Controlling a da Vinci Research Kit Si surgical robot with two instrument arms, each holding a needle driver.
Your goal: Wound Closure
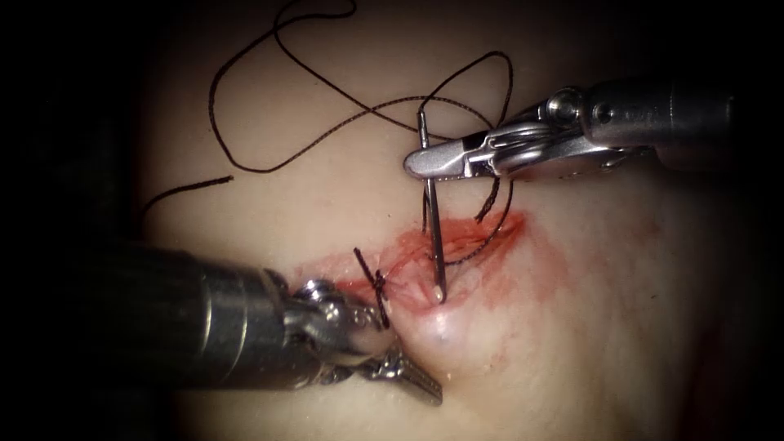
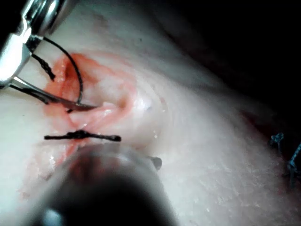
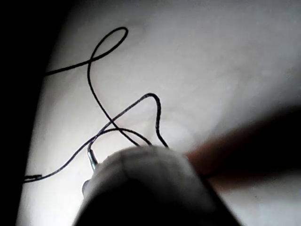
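Endoscope: the right gripper clamps the needle near its swaged end, tip at the cut in the tissue (possibly just entering). The left gripper presses tissue, seemingly closed and empty. Left wrist: a tied stitch crosses the cut. Right wrist: thread loops loosely.

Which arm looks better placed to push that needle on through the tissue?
Probably the right. Its tool already grips the needle near the thread end, the tip resting in the cut. The left tool sits below the cut, holding nothing.
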